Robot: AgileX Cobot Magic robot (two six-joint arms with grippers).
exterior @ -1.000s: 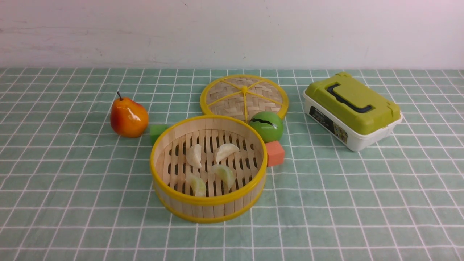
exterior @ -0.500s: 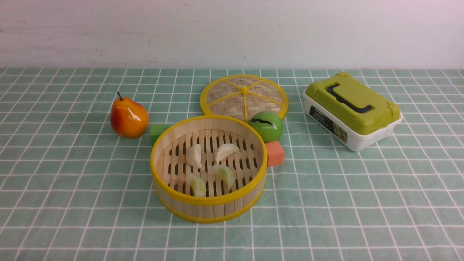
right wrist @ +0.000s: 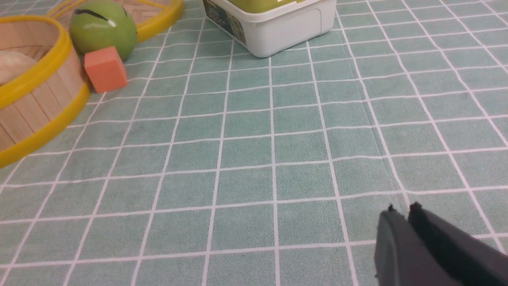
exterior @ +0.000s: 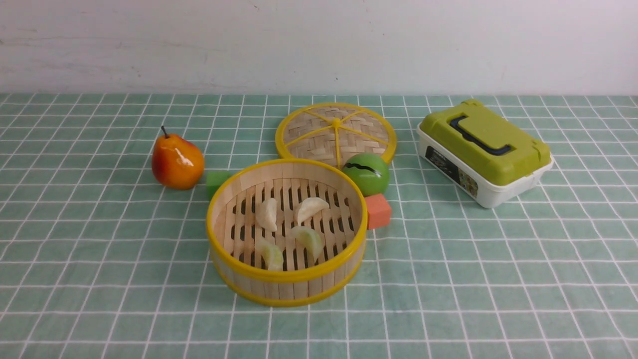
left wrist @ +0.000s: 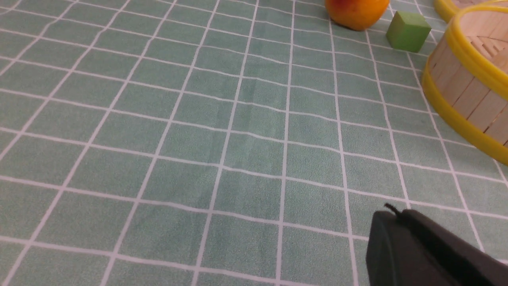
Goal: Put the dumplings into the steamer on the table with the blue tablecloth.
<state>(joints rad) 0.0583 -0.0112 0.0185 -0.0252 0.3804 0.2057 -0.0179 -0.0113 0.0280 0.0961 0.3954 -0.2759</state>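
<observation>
Front view is showing the steamer (exterior: 287, 231) sitting at the middle of the table (exterior: 498, 279), on the blue tablecloth (exterior: 99, 259). All four dumplings (exterior: 290, 225) are lying on its slatted floor: two whitish ones toward the far side, two pale yellow-green ones toward the near side, each lying apart from the others.

Several other things are crowding the steamer's far side. The woven lid (exterior: 336, 133) is lying flat just behind it. A green ball (exterior: 367, 173) is sitting at the steamer's far right, overlapping the lid's near edge. An orange cube (exterior: 378, 211) is resting just beside the steamer's right wall, and a green cube (exterior: 217, 181) is peeking out just beside its far left wall. A pear (exterior: 177, 162) is standing to the left, near the green cube. A green-lidded white box (exterior: 483, 151) is sitting well apart on the right.

Neither arm is appearing in the front view, and nothing is covering the steamer's open top.

The left gripper (left wrist: 391, 216) is hanging over bare cloth, left of the steamer, its jaws pressed together and empty. The right gripper (right wrist: 403, 212) is hanging over bare cloth on the right, near side; its jaws are showing only a thin slit between the tips, with nothing between them.
</observation>
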